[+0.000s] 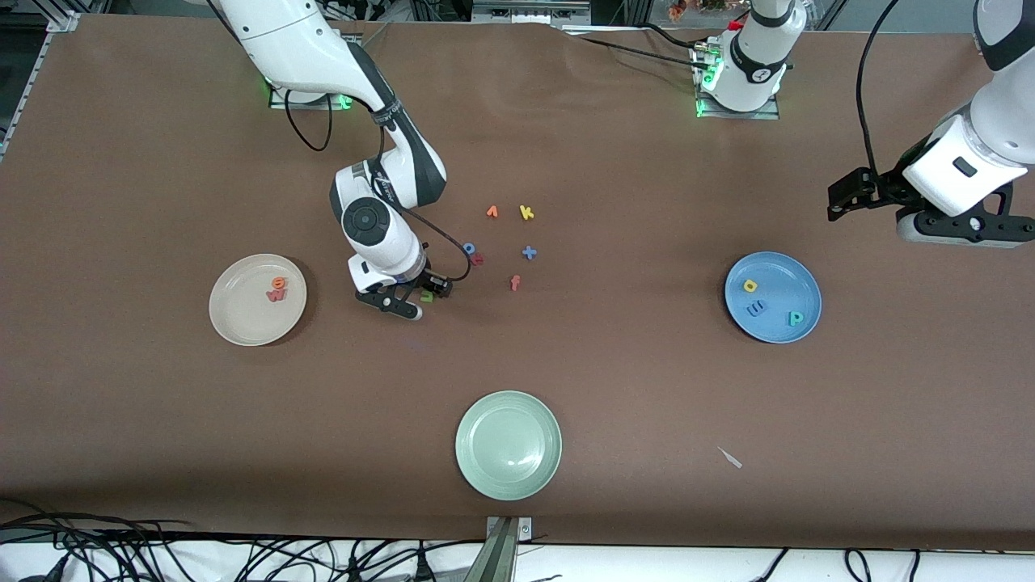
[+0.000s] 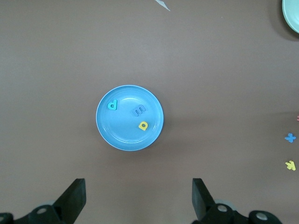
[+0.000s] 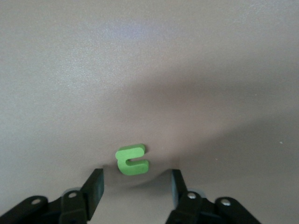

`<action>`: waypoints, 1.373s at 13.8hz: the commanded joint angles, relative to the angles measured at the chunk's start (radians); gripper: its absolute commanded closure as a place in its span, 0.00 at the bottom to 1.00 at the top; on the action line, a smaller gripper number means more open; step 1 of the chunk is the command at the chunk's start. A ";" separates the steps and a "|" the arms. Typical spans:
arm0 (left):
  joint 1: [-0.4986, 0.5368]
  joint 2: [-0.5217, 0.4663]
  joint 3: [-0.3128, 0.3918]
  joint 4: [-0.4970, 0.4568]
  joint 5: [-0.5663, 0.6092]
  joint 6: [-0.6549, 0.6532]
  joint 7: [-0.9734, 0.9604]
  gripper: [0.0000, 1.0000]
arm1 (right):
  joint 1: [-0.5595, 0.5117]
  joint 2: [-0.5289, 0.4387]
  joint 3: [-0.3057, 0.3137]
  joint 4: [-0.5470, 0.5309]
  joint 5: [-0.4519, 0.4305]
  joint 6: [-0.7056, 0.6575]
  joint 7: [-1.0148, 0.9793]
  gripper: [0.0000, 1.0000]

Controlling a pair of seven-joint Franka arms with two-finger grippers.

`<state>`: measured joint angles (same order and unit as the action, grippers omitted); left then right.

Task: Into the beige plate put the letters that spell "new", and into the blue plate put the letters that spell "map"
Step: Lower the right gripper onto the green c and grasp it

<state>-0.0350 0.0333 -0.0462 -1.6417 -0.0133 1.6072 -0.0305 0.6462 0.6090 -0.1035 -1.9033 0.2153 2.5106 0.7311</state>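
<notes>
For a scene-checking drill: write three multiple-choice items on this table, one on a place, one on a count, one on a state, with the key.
1. Where is the green letter?
A. In the pale green plate
B. On the table at the right gripper's fingers
C. In the blue plate

2. How many letters lie in the beige plate?
A. Two
B. Three
C. None

3. How is the left gripper?
A. Shut on a letter
B. Resting in a plate
C. Open, holding nothing

Key: 1 B, it lies on brown tabletop by the fingertips; 2 A, only an orange and a red one; 3 C, fingers wide apart above the blue plate.
</notes>
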 commanded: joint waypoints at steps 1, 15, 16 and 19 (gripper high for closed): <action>-0.005 -0.010 -0.001 0.006 0.030 -0.010 -0.009 0.00 | -0.005 -0.020 0.004 -0.028 0.021 0.017 -0.029 0.36; -0.008 -0.010 -0.001 0.008 0.029 -0.018 -0.009 0.00 | -0.014 -0.003 0.004 -0.022 0.021 0.050 -0.039 0.50; -0.008 -0.010 -0.001 0.008 0.029 -0.018 -0.009 0.00 | -0.013 0.000 0.004 -0.023 0.021 0.057 -0.039 0.53; -0.010 -0.010 -0.001 0.008 0.030 -0.018 -0.008 0.00 | -0.013 0.000 0.004 -0.023 0.021 0.063 -0.039 0.58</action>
<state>-0.0363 0.0333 -0.0463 -1.6416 -0.0132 1.6064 -0.0306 0.6408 0.6107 -0.1058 -1.9096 0.2153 2.5435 0.7211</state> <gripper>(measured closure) 0.000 0.529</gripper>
